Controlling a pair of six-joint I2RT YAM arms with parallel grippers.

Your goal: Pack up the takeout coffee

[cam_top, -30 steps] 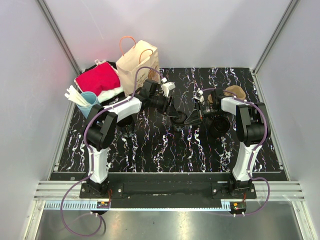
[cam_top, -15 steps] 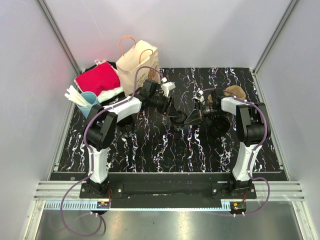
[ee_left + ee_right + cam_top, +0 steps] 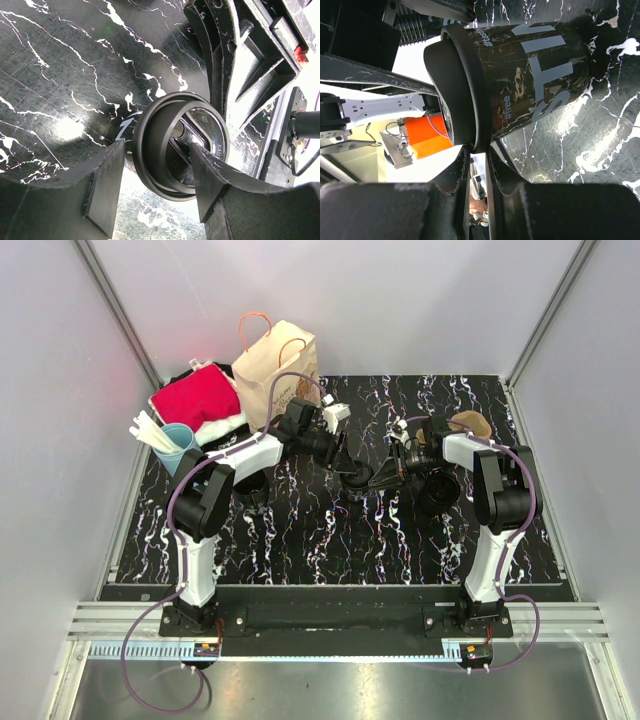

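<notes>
Biggest first: black marble worktop [image 3: 330, 540], w/ the paper bag [image 3: 278, 375] standing open at the far-left corner. Imo that's where the drink ends up, so it makes sense it's upright w/ handles up. Next to it along the left edge are a red cloth [image 3: 195, 398] and a blue cup [image 3: 180, 448] w/ white sticks in it. A brown thing [image 3: 468, 423] sits near the far-right corner, can't tell what it is.

The coffee cup [image 3: 540, 80] is about mid-worktop, a bit toward the far edge, caught btwn both arms and upright, w/ the left wrist cam looking down at its top at a slant. Can't tell if it's resting on the worktop.

Left gripper [image 3: 156, 165] is spread roughly lid-wide, fingers either side of the lid [image 3: 180, 145], and looks clamped on it. Right gripper [image 3: 476, 165] is nearly closed, w/ the lid's rim running into the slit btwn its fingers. My guess is one's steadying while the other seats the lid.

Obstacle-wise, the left arm itself lies btwn the cup and the bag.
</notes>
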